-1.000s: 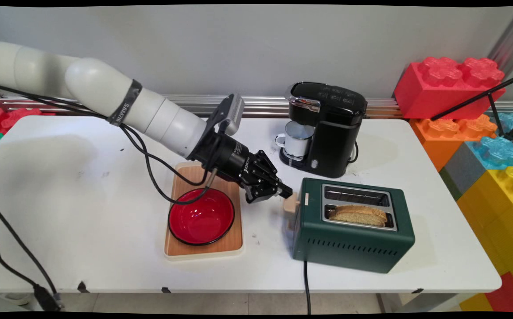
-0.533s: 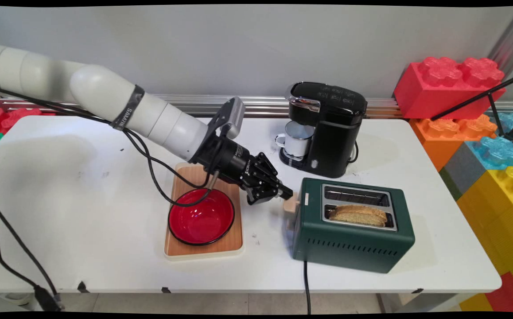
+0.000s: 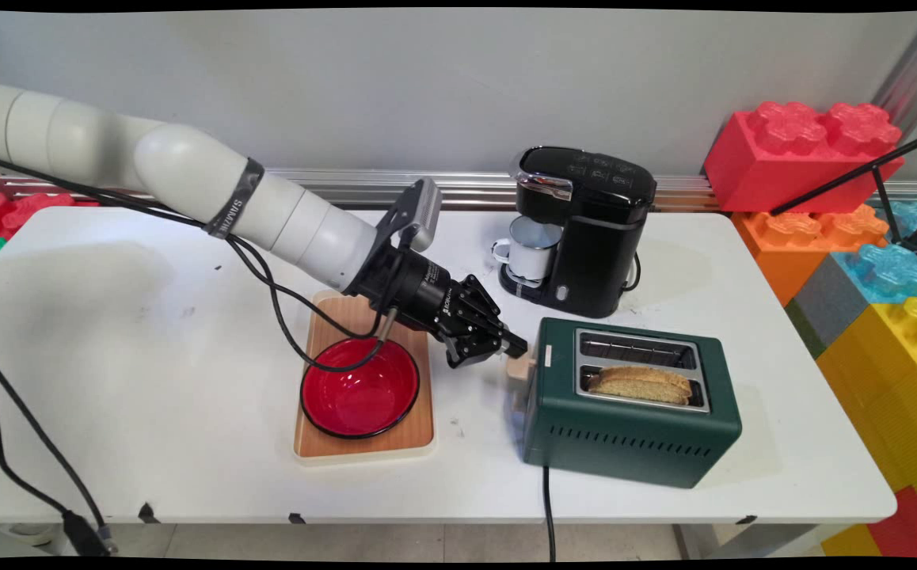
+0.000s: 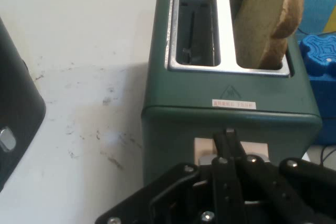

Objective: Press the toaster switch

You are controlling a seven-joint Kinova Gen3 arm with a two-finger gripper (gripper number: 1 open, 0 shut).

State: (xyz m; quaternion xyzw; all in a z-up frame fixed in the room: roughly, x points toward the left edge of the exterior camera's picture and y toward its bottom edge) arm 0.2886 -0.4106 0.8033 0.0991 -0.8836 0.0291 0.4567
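I log my gripper [image 3: 515,346] closed, fingers pressed together and holding nothing, its tip at the beige lever [image 3: 519,372] on the left end of the green toaster [image 3: 633,431]; whether it touches the lever I cannot tell. In the hand view the fingers [image 4: 227,142] point at that lever [image 4: 202,148]. One slice of bread [image 3: 639,384] stands in the toaster's near slot; the far slot holds none. A red bowl [image 3: 359,392] on a wooden tray [image 3: 363,443] sits just left of my gripper. A black coffee machine [image 3: 585,229] with a white mug [image 3: 531,247] stands behind the toaster.
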